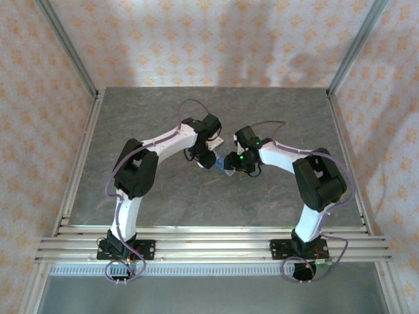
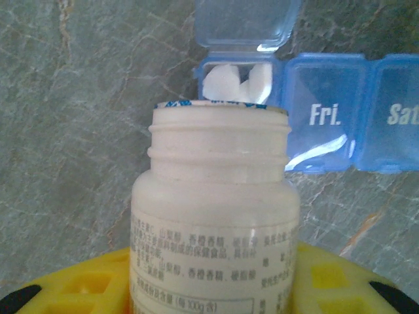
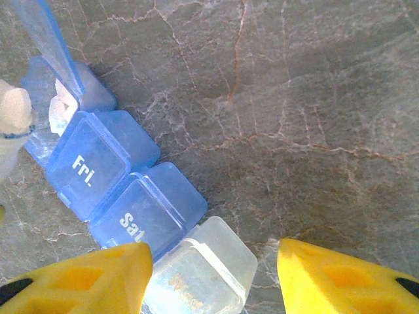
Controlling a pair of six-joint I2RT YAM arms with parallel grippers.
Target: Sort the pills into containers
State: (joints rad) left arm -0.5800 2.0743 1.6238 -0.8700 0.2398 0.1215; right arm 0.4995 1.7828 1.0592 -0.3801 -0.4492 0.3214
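My left gripper (image 2: pixel 213 288) is shut on a white pill bottle (image 2: pixel 216 216) with its cap off. The bottle's mouth points at the containers (image 2: pixel 327 111), a light-blue strip of joined compartments lying on the table. The end compartment's lid (image 2: pixel 245 23) stands open, and white pills (image 2: pixel 236 82) lie inside it. The "Fri." and "Sat" compartments are closed. In the right wrist view the containers (image 3: pixel 98 163) end in a clear compartment (image 3: pixel 200 271). My right gripper (image 3: pixel 213 278) is open around that clear end, with a gap at its right finger. From above, both grippers meet at the containers (image 1: pixel 219 161).
The grey marbled table (image 1: pixel 163 111) is walled at the back and sides by patterned panels (image 1: pixel 216 39). Aluminium rails (image 1: pixel 209 242) run along the near edge by the arm bases.
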